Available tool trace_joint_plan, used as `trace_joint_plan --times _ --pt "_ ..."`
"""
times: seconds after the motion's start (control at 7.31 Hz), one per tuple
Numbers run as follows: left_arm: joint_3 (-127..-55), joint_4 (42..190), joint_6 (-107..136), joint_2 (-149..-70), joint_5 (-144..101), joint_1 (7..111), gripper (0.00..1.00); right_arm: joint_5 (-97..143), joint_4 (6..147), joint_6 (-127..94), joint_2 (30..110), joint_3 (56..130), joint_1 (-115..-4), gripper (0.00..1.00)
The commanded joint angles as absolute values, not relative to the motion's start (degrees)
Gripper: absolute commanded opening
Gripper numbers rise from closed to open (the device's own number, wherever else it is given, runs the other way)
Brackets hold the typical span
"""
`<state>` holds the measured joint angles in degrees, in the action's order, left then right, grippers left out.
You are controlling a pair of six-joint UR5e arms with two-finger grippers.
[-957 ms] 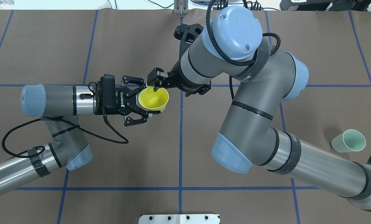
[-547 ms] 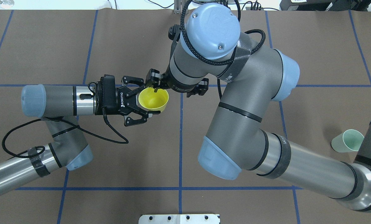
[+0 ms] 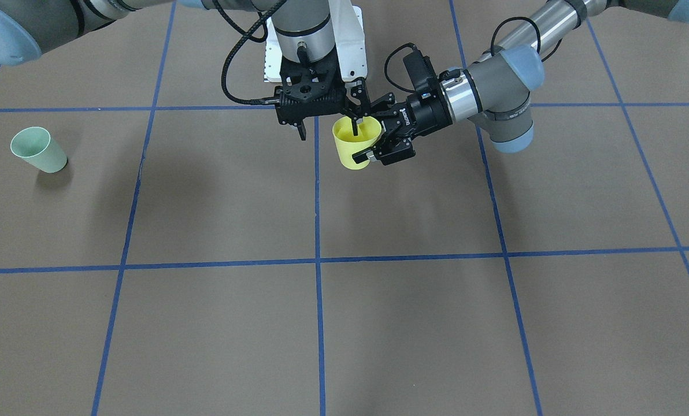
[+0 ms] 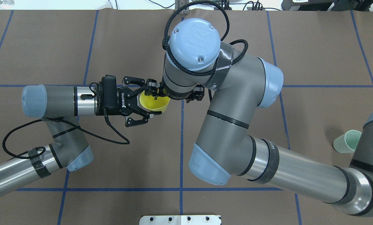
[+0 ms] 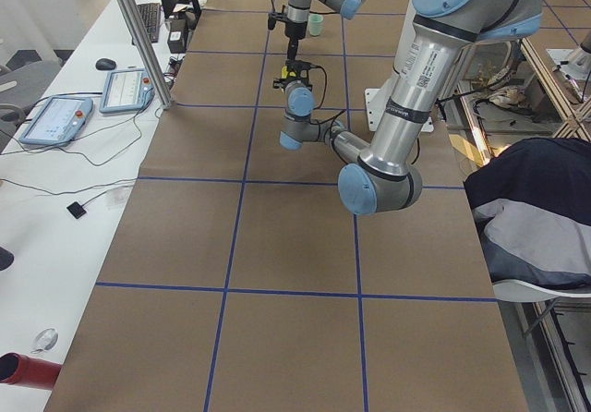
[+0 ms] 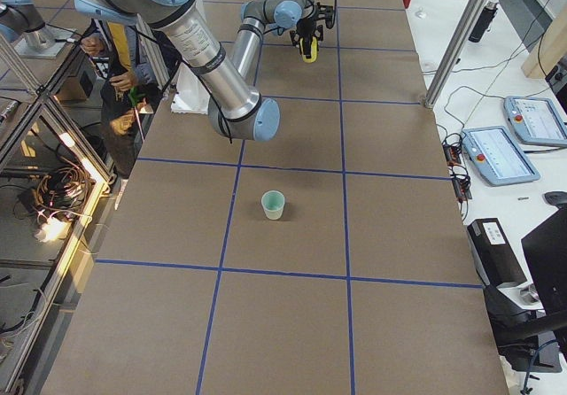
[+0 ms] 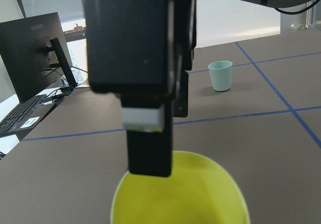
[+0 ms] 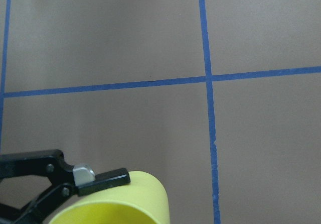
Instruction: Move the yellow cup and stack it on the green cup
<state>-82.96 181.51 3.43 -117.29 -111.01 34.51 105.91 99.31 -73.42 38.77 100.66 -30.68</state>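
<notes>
The yellow cup [image 4: 155, 104] hangs upright above the table's middle with my left gripper [image 4: 150, 101] shut on its sides. My right gripper [image 3: 328, 136] stands open above it. One of its fingers [image 7: 148, 143] dips inside the yellow cup [image 3: 353, 150], and the other stays outside, so the cup's wall lies between them. In the right wrist view the yellow cup's rim [image 8: 125, 204] shows beside a left finger [image 8: 95, 176]. The green cup [image 3: 37, 150] stands upright far off on my right side. From overhead, my right arm partly covers the green cup [image 4: 346, 142].
Blue tape lines cross the brown table cover [image 4: 111, 156]. A white mounting plate [image 4: 180, 219] sits at my base. My right arm's wrist [image 4: 208, 159] hangs over the middle. A person [image 6: 120, 67] stands beside the table behind my base.
My right arm has swung leftward, bringing its wrist upright over the yellow cup, and now covers part of the green cup. The left arm and the yellow cup have not moved.
</notes>
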Motion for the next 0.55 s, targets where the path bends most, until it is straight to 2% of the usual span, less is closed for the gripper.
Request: trace_joint_plan --times 0.0,0.14,0.27,0.41 --pt "-83.0 181.3 3.4 -117.2 -111.0 34.5 0.34 105.8 100.8 -73.0 38.8 100.5 -30.1 0.92" --pt "-83.0 181.3 3.4 -117.2 -111.0 34.5 0.34 105.7 100.9 -73.0 38.9 100.5 -29.6 0.74" --pt "-83.0 181.3 3.4 -117.2 -111.0 34.5 0.34 105.1 100.9 -73.0 38.8 100.5 -29.4 0.36" --pt "-82.9 181.3 3.4 -117.2 -110.9 34.4 0.34 105.0 100.8 -73.0 38.4 100.4 -29.4 0.17"
